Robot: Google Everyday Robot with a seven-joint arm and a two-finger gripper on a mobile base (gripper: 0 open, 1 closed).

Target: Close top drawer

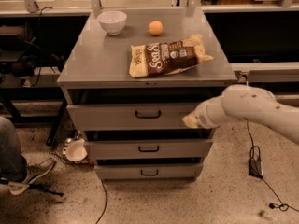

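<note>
The top drawer is a wide grey metal drawer with a small black bar handle, uppermost of three in the cabinet. It stands pulled out a little, with a dark gap above its front. My gripper is at the end of the white arm that reaches in from the right. Its tip rests against the right end of the top drawer's front.
On the cabinet top lie a brown chip bag, an orange and a white bowl. Two lower drawers stand slightly out. A white bowl and a person's leg are on the floor at left; cables at right.
</note>
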